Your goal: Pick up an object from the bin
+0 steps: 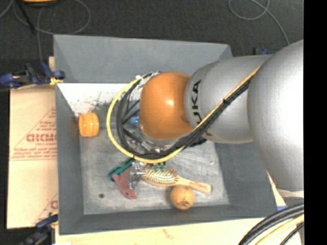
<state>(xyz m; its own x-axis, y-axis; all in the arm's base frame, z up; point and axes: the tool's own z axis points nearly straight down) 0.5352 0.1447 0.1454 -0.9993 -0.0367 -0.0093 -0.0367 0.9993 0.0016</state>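
My gripper [135,175] reaches down under the orange wrist cover into the bin's front middle. Its metal fingertips sit right at the bristle head of a wooden hairbrush [171,180], which lies flat with its handle pointing right. Just left of the fingers lie a dark red flat piece [124,186] and a teal green piece [120,168], touching or overlapping each other. A round tan ball [182,197] rests against the brush near the bin's front wall.
An orange cylinder [88,124] lies by the left wall, apart from the rest. The arm and its cables cover the bin's middle and right.
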